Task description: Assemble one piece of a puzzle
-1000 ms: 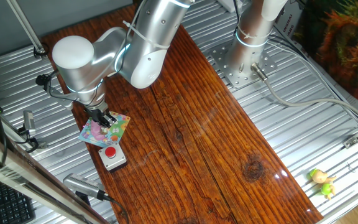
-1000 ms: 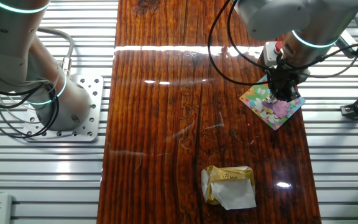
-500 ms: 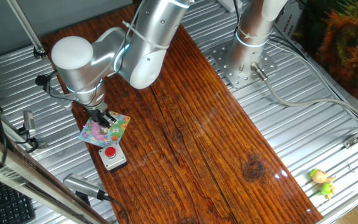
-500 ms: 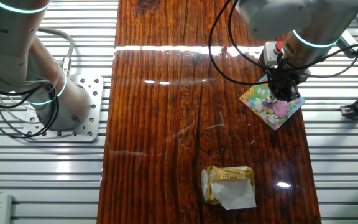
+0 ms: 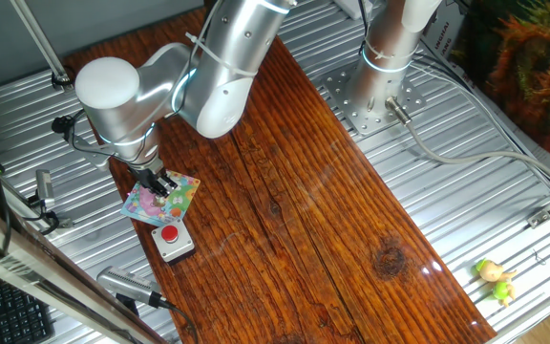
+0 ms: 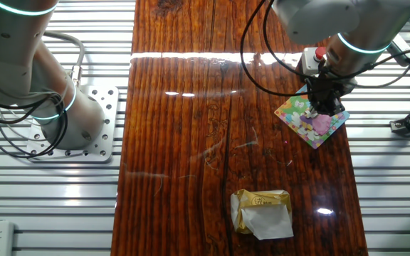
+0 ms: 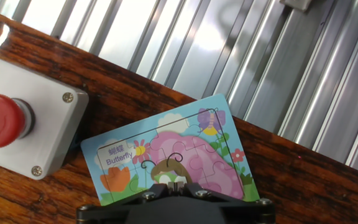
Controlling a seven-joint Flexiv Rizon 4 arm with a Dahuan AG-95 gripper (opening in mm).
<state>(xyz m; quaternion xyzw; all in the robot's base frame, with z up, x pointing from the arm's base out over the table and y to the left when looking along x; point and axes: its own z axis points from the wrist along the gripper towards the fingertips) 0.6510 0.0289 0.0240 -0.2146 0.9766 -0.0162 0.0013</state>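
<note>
Dark reddish wooden planking (image 5: 304,201) sits as a long strip on a ribbed metal bench (image 5: 447,191); the work area is at one long side of the strip.

Small flat square puzzle board with a pastel butterfly picture (image 7: 169,158) (image 5: 161,197) (image 6: 310,116) lies flat on the wood, close to the plank edge. Judgement: thin card or light wood, stiff, very light, likely to slide on the glossy grain if pushed sideways. Loose pieces would be small and thin, best pinched at opposite edges or pressed straight down; the board itself only offers its rim.

Black two-finger gripper (image 5: 161,182) (image 6: 326,105) stands directly over the board, at 6 o'clock of the picture in the hand view. Whether the closed fingers are pinching a piece: cannot tell.

Count:
- puzzle boards: 1
- grey box with red button (image 7: 17,121) (image 5: 171,240): 1, just beside the board at 9 o'clock in hand view
- crumpled gold-and-white wrapper (image 6: 262,212): 1, well apart
- small yellow-green toy (image 5: 494,277): 1, on the bench, far end
</note>
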